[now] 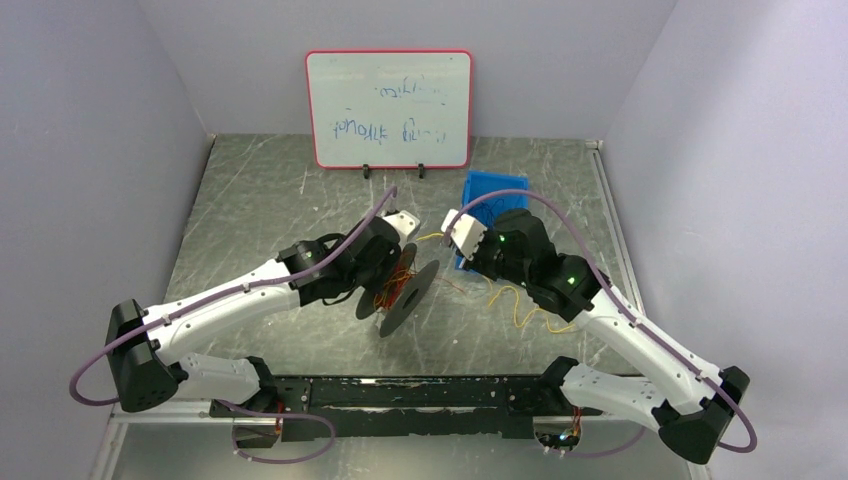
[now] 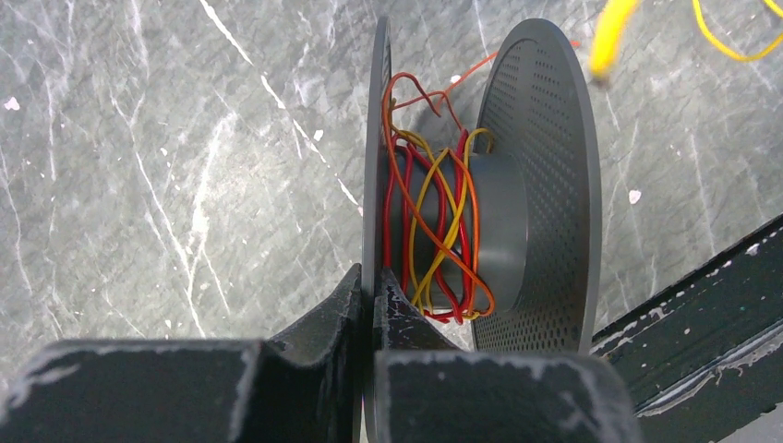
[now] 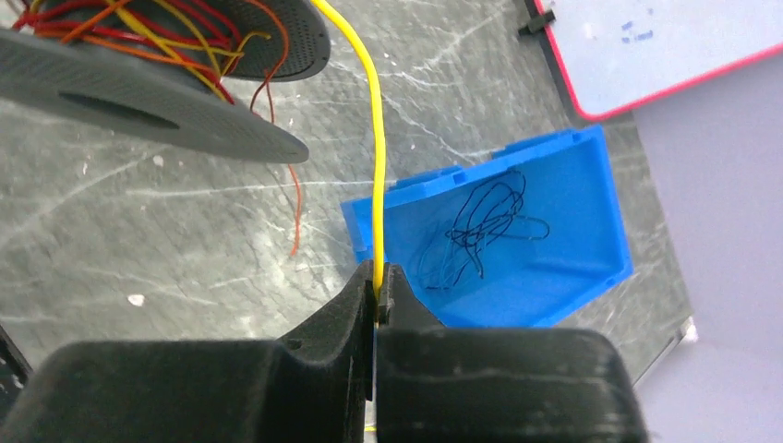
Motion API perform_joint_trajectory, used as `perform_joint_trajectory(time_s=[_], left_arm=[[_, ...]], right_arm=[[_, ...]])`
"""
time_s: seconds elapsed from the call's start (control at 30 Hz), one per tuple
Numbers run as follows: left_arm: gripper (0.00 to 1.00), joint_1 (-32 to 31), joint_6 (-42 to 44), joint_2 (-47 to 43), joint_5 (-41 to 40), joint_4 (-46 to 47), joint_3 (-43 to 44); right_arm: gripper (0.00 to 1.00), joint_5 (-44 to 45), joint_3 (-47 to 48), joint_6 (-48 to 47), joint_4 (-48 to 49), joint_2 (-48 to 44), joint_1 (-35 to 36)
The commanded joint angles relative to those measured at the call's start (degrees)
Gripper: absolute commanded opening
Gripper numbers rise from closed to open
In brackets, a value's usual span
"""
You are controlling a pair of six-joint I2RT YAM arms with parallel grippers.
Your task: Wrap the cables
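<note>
From above, the spool sits on edge between your arms, with slack cables lying on the counter. Left wrist: your left end effector clamps one flange, and the turns on the hub are loose. Right wrist: your right end effector pinches a yellow strand. Winding seems underway; next, lead it around the hub, taut.

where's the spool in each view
top external: spool at the centre of the picture, standing on edge.
left wrist: centre, one flange pinched in the left pincer.
right wrist: top left corner, partly cut off.
shared landmark: the yellow cable gripped by the right pincer; it is just right of the spool from above and at top right in the left wrist view.
</note>
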Motion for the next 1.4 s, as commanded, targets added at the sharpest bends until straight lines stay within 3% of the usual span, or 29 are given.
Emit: perform_joint_trajectory(time_s=[0.0,0.17,0.47,0.97,1.37], left_arm=[[0.07,-0.54,1.65,-2.4,-0.41,1.72,-0.64],[0.07,-0.62,3.31,-4.38,0.49,2.9,-2.65],[0.07,-0.62,3.76,-5.34,4.9,5.71,-6.8],[0.1,-0.62,2.99,-6.46,4.82,6.23,-8.08],[0.25,-0.62,2.19,-7.72,3.9,6.31,-8.79]], right_arm=[[0.0,-6.34,1.45,-12.82,-3.84,-0.07,-0.17],[0.0,-10.88,-1.8,-19.88,-3.19,0.22,-0.1],[0.0,-12.05,-7.7,-26.8,7.23,1.42,-0.08],[0.0,-11.38,-4.29,-26.78,15.25,9.35,1.09],[0.0,-10.18,-6.19,-25.61,20.5,12.39,2.61]])
